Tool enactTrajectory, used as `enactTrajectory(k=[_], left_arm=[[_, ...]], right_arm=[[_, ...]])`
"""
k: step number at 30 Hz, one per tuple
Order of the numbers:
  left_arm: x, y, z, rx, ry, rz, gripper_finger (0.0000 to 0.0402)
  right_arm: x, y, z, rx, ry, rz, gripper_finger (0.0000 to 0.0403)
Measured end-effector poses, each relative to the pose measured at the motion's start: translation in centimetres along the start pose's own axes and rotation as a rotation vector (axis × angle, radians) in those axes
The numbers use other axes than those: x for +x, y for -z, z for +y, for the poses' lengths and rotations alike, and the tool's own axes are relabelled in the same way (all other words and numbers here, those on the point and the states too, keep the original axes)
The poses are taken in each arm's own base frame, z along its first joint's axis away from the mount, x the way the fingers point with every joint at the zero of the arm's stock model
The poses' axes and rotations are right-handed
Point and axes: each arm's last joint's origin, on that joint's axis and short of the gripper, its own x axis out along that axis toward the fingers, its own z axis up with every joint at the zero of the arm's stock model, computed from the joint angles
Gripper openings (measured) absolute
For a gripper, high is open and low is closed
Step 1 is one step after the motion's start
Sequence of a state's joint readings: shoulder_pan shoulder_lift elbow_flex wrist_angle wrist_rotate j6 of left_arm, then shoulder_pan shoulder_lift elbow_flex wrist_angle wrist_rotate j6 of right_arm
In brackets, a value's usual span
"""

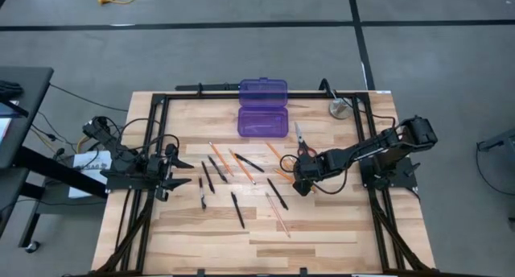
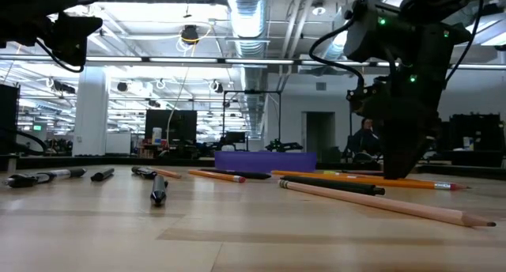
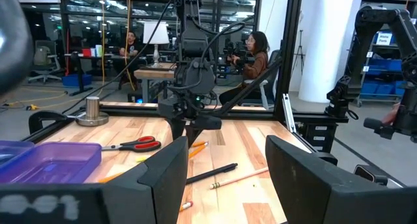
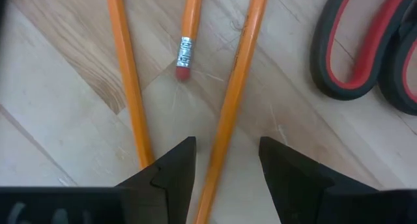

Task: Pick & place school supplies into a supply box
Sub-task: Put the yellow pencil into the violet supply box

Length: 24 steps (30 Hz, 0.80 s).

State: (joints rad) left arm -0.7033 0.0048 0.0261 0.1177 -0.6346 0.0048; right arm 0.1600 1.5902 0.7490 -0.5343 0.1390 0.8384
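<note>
Orange pencils and black pens [image 1: 241,176] lie scattered flat on the wooden table. The red-handled scissors [image 1: 303,142] lie near the open purple supply box [image 1: 262,120], whose lid is folded back toward the far edge. My right gripper [image 4: 225,152] points down, open, low over the table right of the scatter. Its fingers stand on either side of one orange pencil [image 4: 231,100]; a second pencil [image 4: 129,87] runs under one fingertip. The scissors' handles [image 4: 365,48] lie close by. My left gripper [image 3: 225,162] waits open at the table's left [image 1: 183,172].
A round metal disc [image 1: 339,109] sits at the far right corner. A black frame [image 1: 153,132] borders the table's sides and far edge. Bare wood lies toward the near edge. People sit in the room beyond the table [image 3: 251,55].
</note>
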Motion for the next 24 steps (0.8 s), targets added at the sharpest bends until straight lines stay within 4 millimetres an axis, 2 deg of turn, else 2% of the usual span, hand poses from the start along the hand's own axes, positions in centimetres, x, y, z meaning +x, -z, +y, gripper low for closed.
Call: enactTrajectory(k=[11, 24], left_arm=[[0.00, 0.14, 0.00, 0.009, 0.000, 0.012, 0.0195], [0.00, 0.21, 0.00, 0.014, 0.000, 0.018, 0.0195]], right_arm=[[0.03, 0.03, -0.10, 0.009, 0.017, -0.008, 0.0105], [0.05, 0.04, -0.07, 0.025, 0.014, -0.010, 0.0058]])
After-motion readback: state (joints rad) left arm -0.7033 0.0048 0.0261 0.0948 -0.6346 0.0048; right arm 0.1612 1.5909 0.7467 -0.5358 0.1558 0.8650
